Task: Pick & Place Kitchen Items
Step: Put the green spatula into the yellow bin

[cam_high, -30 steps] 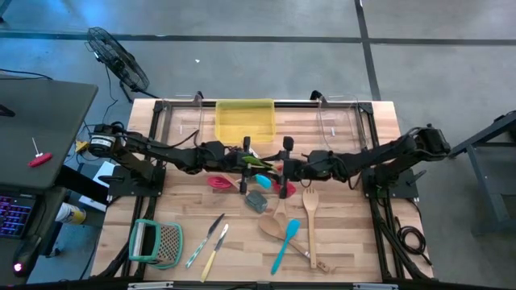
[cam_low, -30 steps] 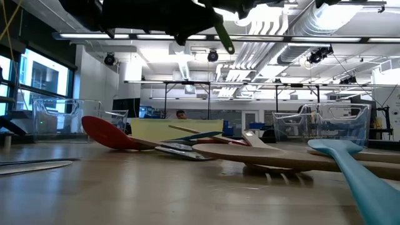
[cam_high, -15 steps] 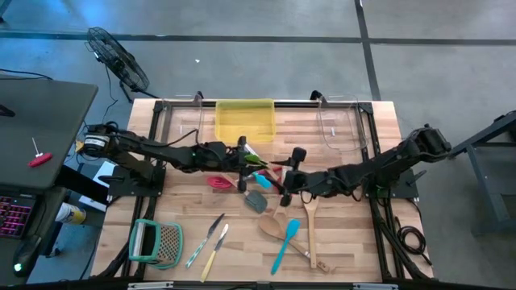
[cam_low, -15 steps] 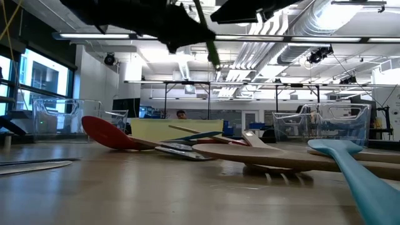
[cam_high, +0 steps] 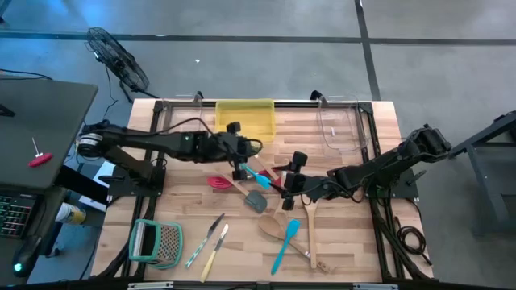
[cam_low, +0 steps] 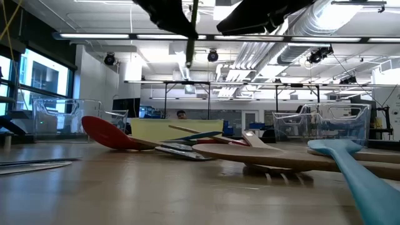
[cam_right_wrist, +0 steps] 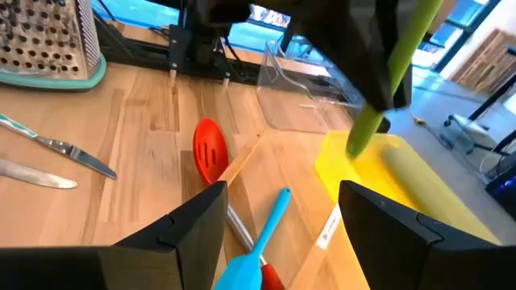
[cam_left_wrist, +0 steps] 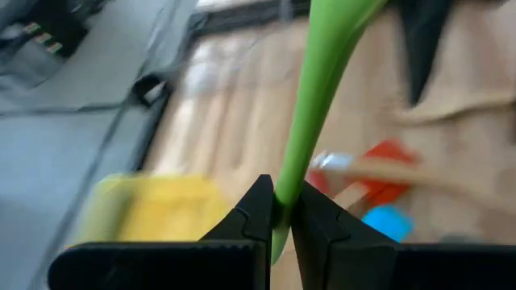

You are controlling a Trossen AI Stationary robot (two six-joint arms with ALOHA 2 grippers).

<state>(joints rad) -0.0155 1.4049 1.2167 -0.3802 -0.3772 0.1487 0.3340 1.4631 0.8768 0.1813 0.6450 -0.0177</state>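
The left gripper point(cam_left_wrist: 276, 211) is clamping 1 green spatula point(cam_left_wrist: 322, 89) above the table, while the right gripper point(cam_right_wrist: 282, 213) is hovering with fingers spread, near the light blue spatula.

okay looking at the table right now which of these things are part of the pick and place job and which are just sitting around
Part of the job:
- green utensil clamped in the left gripper
- red slotted spatula
- light blue spatula
- pale wooden spoon
- small knives
- yellow rectangular bin

Just lying about:
- teal-framed metal grater
- black desk fan
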